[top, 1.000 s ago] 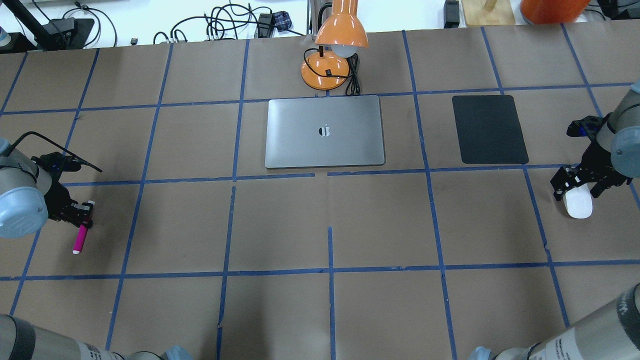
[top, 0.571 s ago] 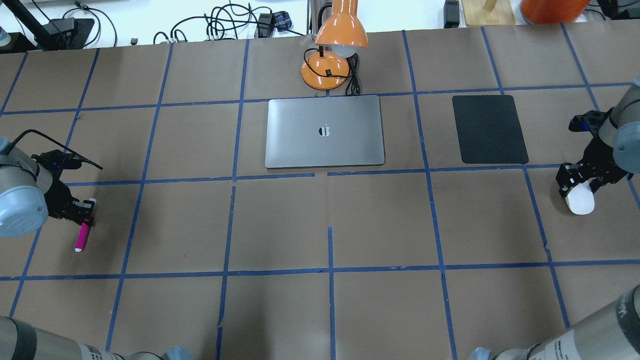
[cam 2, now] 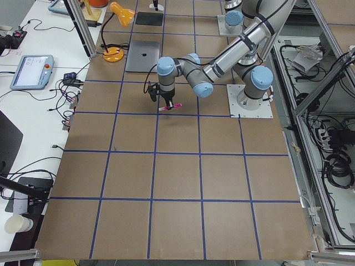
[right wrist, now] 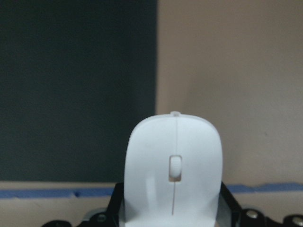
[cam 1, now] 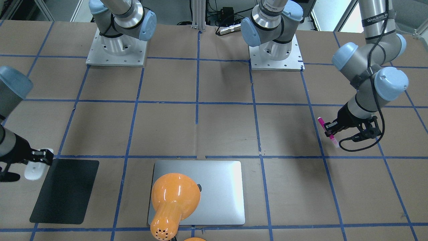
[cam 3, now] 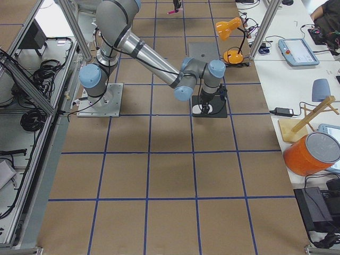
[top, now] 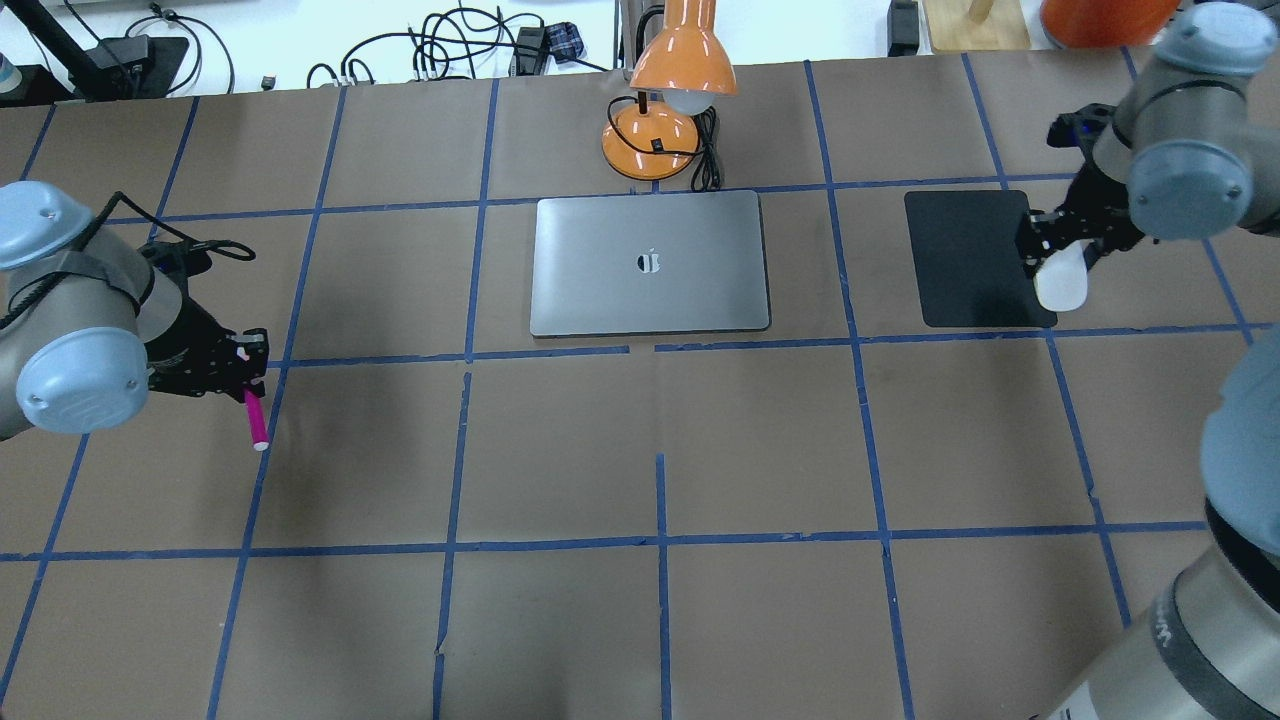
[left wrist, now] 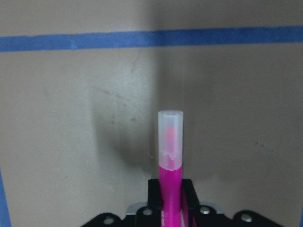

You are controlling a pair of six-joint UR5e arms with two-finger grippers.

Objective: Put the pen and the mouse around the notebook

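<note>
Across the brown paper counter (top: 660,430) gridded with blue tape (top: 662,500), the silver-grey metal notebook (top: 600,290) lies flat toward 12 o'clock. At its 3 o'clock the right hand (top: 1060,246) grips the smooth white oval mouse (top: 1062,282) at the outer edge of the black mat (top: 965,255). At 8 o'clock, well apart, the left hand (top: 247,384) clamps the slim pink pen (top: 256,420).

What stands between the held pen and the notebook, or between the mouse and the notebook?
Nothing visible blocks the pen: only bare table lies between it and the notebook. Between the mouse and the notebook lies only the flat black mat, which a lifted mouse should clear. The lamp stands beyond the notebook.
</note>
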